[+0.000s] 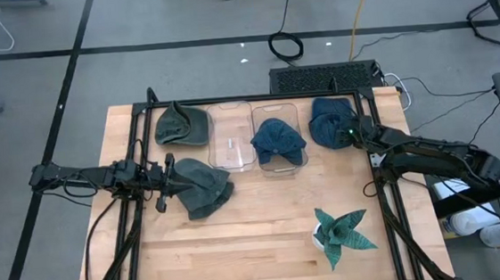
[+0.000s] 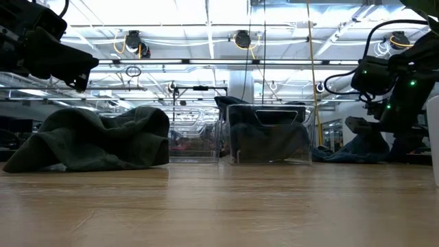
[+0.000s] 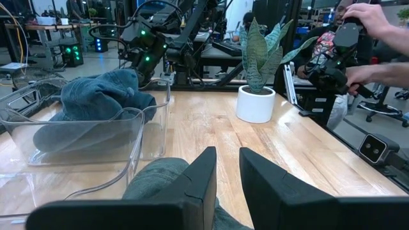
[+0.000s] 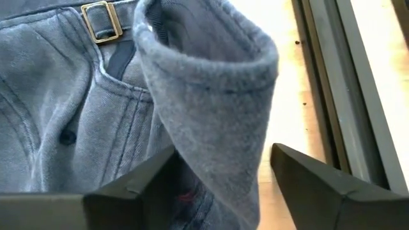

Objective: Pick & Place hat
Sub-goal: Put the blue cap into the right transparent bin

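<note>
Hats on the counter [image 1: 267, 237]: four in all. One blue hat [image 1: 331, 120] lies at the far right, one blue hat sits inside the right clear bin [image 1: 277, 138], and two green ones lie to the left, the nearer green hat [image 1: 202, 187] just beside my left tool [image 1: 166, 184].

Right tool [image 4: 220, 176]: spread wide, straddling a raised fold of the far-right blue hat. Fold stands between the fingers [image 4: 319, 185]; not yet pinched, by my reading. Buckle strap [image 4: 102, 20] lies beyond the fold.

Left tool: fingers nearly together with a narrow gap, holding nothing that I can see, hovering over the green hat.

Key relation: empty bin [image 1: 230, 138] lies left of the blue hat, past the filled one. Right arm is nearer this hat.
</note>
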